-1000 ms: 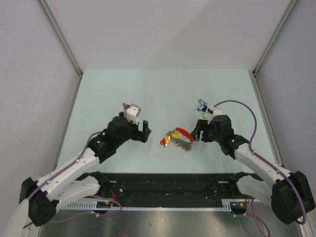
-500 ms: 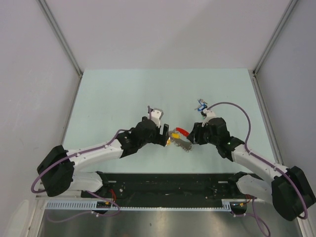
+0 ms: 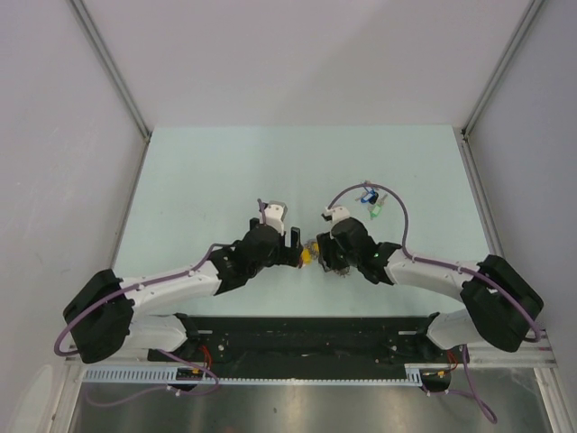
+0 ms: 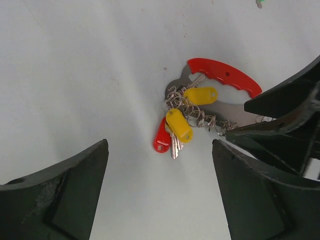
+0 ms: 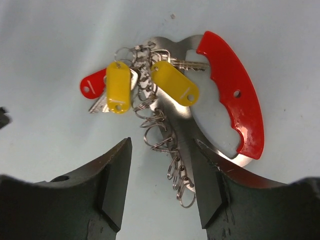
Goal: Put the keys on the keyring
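pale green table [image 3: 225,171] beneath keyring [image 4: 197,107], grey, seemingly plain walls [image 3: 297,63]

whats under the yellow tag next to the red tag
A red tag and a silvery key blade poke out from under the yellow tag; the key's head and the rest of the red tag are covered.

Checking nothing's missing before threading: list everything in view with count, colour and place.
keys: 2, one blue head, one green head, loose on the table beyond the right hand
keyring: 1, silvery rings and chain with red loop, table centre
tags: 3, two yellow, one red, on keyring
silver keys: 2 seen, on keyring
table: 1, pale green
arms: 2, black and white, purple cables
left hand: open, left of keyring
right hand: open, straddling the chain
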Controlling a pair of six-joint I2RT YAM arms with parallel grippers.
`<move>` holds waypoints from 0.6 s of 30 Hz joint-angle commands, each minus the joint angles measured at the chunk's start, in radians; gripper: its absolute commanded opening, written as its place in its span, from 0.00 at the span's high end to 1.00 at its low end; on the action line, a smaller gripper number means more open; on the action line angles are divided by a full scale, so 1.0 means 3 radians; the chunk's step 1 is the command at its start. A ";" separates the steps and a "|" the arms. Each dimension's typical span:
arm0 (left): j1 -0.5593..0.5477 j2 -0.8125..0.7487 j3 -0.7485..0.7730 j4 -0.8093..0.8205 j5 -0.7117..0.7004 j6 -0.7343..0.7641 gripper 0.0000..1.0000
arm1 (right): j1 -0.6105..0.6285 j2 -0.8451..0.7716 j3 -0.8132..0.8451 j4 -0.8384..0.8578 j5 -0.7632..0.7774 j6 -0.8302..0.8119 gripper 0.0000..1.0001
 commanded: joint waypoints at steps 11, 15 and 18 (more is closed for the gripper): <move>-0.0008 -0.0229 -0.0115 0.0198 -0.0169 -0.0074 0.10 | 0.0042 0.0059 0.0166 -0.0585 0.0793 0.0069 0.46; -0.0008 -0.0214 -0.0110 0.0203 -0.0169 -0.0064 0.10 | -0.0060 -0.0141 0.0135 -0.0688 0.0782 0.0115 0.47; -0.0008 -0.0214 -0.0115 0.0209 -0.0164 -0.0064 0.09 | -0.0208 -0.0203 0.0125 -0.0759 0.0777 0.0090 0.48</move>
